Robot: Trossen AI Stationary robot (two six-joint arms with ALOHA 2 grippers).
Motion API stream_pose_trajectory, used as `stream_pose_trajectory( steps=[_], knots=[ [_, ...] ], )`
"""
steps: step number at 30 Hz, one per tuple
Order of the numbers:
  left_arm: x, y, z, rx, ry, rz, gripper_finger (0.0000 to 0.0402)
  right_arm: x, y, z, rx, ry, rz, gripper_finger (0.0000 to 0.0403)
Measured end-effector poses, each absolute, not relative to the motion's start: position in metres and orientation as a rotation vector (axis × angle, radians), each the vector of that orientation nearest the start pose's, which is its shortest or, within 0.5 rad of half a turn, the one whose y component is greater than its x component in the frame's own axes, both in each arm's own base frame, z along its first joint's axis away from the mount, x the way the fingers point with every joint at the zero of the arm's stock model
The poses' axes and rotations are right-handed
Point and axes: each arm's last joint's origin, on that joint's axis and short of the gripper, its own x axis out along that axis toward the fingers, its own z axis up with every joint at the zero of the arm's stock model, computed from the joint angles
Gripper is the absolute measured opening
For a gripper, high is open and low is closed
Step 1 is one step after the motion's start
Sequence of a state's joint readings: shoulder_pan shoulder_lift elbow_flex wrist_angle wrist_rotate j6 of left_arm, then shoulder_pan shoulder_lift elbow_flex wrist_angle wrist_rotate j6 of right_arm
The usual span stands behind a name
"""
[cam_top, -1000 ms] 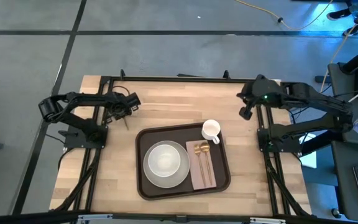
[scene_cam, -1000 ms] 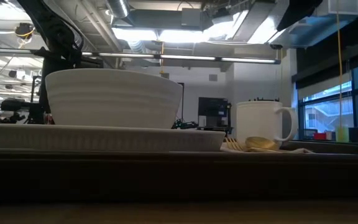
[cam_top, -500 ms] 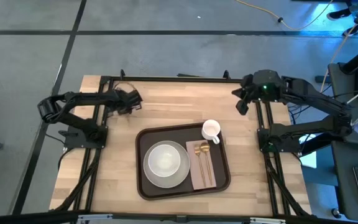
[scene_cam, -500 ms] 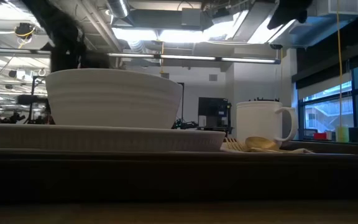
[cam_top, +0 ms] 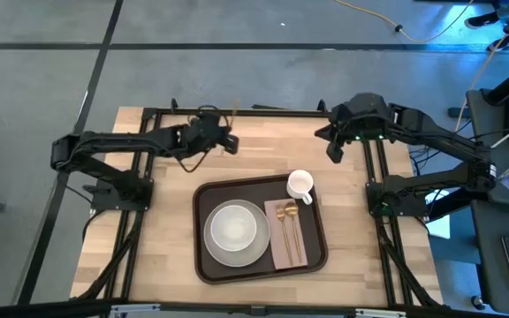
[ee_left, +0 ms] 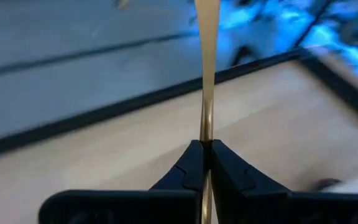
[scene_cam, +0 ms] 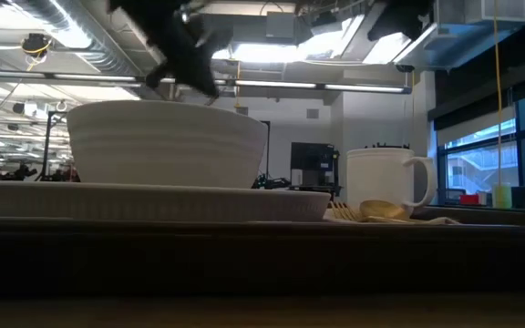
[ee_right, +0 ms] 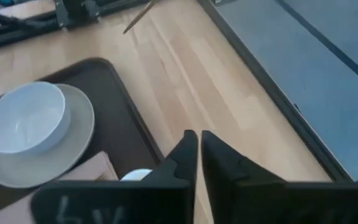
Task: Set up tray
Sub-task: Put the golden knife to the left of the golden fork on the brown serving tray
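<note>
Here, left gripper [ee_left: 205, 149] jaws pinch a gold utensil [ee_left: 206, 74] (right gripper [ee_right: 195, 144] jaws closed, empty).

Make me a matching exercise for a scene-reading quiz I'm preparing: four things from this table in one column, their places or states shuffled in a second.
Things:
1. white bowl
2. white mug
3. gold utensil
4. right tool

Places or states:
A. pinched in the shut left tool
B. shut, holding nothing, above the table's far right side
C. on the white plate in the tray
D. at the tray's far right corner

Pairs: 1-C, 2-D, 3-A, 4-B
</note>
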State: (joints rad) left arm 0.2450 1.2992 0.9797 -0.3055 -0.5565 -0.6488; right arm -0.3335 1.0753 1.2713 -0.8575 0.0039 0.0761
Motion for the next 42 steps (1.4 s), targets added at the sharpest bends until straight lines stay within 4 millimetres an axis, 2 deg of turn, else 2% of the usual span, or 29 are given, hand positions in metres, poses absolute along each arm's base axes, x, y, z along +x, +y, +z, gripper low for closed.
stream_pose_trajectory(
  steps=[3,5,8,12,15,22,26,29,34,38,42],
  knots=[
    [0.279,0.064,0.299,-0.408,0.287,0.863,0.0004,0.190,-0.068,0.384,0.205,0.620,-0.366,0.0051],
    [0.288,0.051,0.302,-0.344,0.272,0.824,0.0004,0.192,-0.068,0.385,0.213,0.597,-0.370,0.0079],
    [0.305,0.033,0.300,-0.316,0.230,0.779,0.0004,0.195,-0.070,0.390,0.298,0.516,-0.397,0.0122],
    [0.329,0.010,0.292,-0.285,0.207,0.782,0.0004,0.200,-0.070,0.395,0.305,0.453,-0.382,0.0156],
    [0.350,-0.013,0.285,-0.202,0.234,0.786,0.0004,0.202,-0.065,0.396,0.310,0.442,-0.348,0.0167],
    [0.395,-0.069,0.284,-0.199,0.196,0.741,0.0004,0.205,-0.045,0.391,0.322,0.509,-0.263,0.0169],
    [0.409,-0.101,0.294,-0.248,0.135,0.736,0.0004,0.199,-0.032,0.386,0.339,0.593,-0.229,0.0169],
    [0.413,-0.121,0.299,-0.241,0.144,0.711,0.0004,0.190,-0.025,0.383,0.331,0.653,-0.281,0.0169],
    [0.414,-0.138,0.296,-0.242,0.154,0.749,0.0004,0.184,-0.015,0.387,0.397,0.617,-0.309,0.0169],
    [0.413,-0.136,0.286,-0.268,0.153,0.808,0.0004,0.186,-0.007,0.391,0.427,0.570,-0.268,0.0169],
    [0.415,-0.132,0.284,-0.297,0.140,0.832,0.0004,0.194,0.001,0.396,0.423,0.507,-0.212,0.0169]
  ],
)
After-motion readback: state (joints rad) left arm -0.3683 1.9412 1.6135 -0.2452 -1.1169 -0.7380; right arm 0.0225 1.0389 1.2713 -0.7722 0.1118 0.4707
